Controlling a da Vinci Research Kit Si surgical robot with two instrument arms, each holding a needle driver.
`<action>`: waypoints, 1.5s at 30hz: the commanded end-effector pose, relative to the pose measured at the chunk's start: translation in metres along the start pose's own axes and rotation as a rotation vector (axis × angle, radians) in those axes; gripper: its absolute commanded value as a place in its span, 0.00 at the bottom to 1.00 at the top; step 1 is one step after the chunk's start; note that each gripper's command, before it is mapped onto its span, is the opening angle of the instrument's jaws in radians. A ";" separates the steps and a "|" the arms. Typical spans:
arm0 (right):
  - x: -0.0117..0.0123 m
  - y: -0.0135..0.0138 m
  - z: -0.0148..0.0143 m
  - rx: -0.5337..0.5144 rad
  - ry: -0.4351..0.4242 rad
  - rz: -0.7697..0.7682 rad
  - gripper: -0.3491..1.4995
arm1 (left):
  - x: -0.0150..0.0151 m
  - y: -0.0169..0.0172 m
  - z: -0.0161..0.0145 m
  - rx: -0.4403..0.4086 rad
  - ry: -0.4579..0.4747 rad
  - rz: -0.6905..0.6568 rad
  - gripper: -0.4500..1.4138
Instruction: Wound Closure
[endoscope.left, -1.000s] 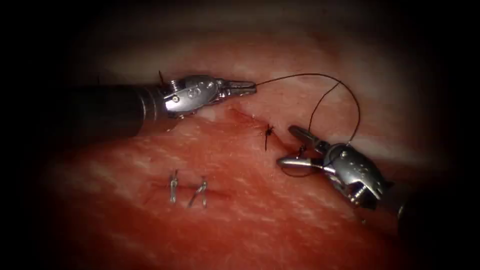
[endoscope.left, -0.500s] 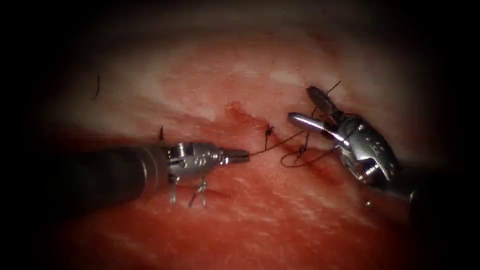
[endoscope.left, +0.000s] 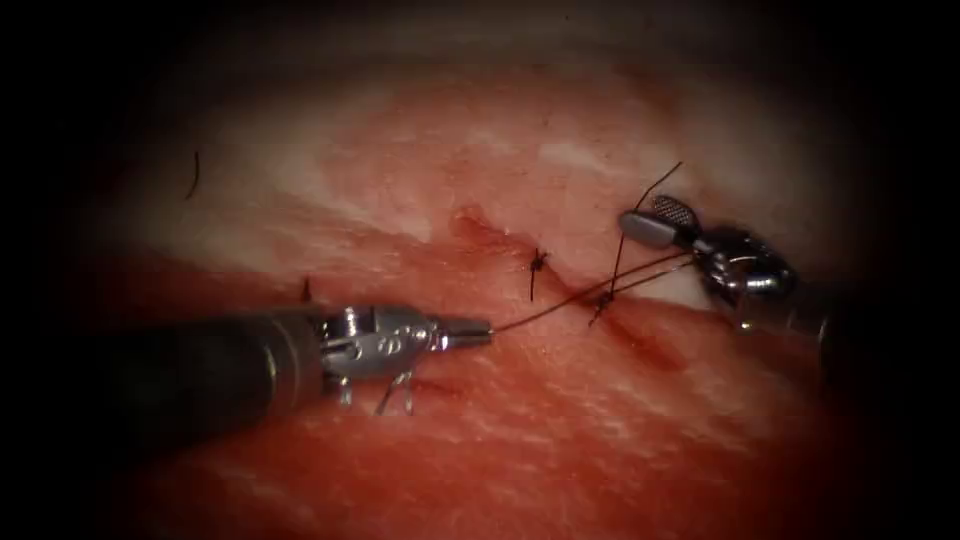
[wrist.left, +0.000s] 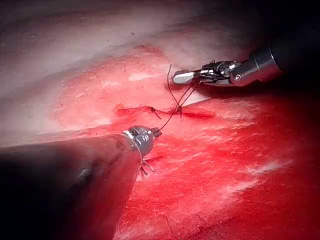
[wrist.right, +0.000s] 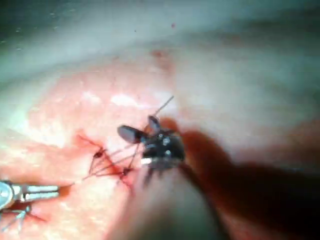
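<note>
The cut (endoscope.left: 640, 340) runs slantwise across the tissue (endoscope.left: 560, 430). My left tool (endoscope.left: 478, 331) lies left of the cut, its jaws shut on the dark thread (endoscope.left: 545, 312). That thread runs taut up and right through a small knot (endoscope.left: 600, 303) at the cut to my right tool (endoscope.left: 645, 215). The right tool sits right of the cut with its jaws open; two strands reach the base of its jaws, and a short thread tail (endoscope.left: 665, 178) sticks up beside them. The left wrist view has the left tool (wrist.left: 156, 132) and the right tool (wrist.left: 187, 74). The right tool (wrist.right: 136, 126) holds nothing that I can see.
A tied stitch (endoscope.left: 537, 262) with short ends sits on the cut, left of the new knot. Two tied stitches of grey thread stand in the tissue just under the left tool. A loose bit of thread (endoscope.left: 193, 175) lies far left. Red fluid wets the cut.
The left tool swung from above the cut down to its lower left, pulling the thread. The right tool moved up and right, and the slack loop by the cut drew tight.
</note>
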 end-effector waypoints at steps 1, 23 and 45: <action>-0.0004 0.0008 0.0015 0.006 -0.010 0.015 0.58 | -0.0002 0.0003 0.0010 -0.002 0.001 -0.002 0.00; -0.0007 0.0028 0.0068 0.037 -0.057 0.058 0.00 | -0.0002 -0.0012 0.0004 -0.014 0.006 -0.002 0.00; -0.0060 -0.0067 -0.0024 0.114 -0.009 -0.161 0.00 | -0.0013 -0.0282 0.0106 0.080 0.050 -0.118 0.00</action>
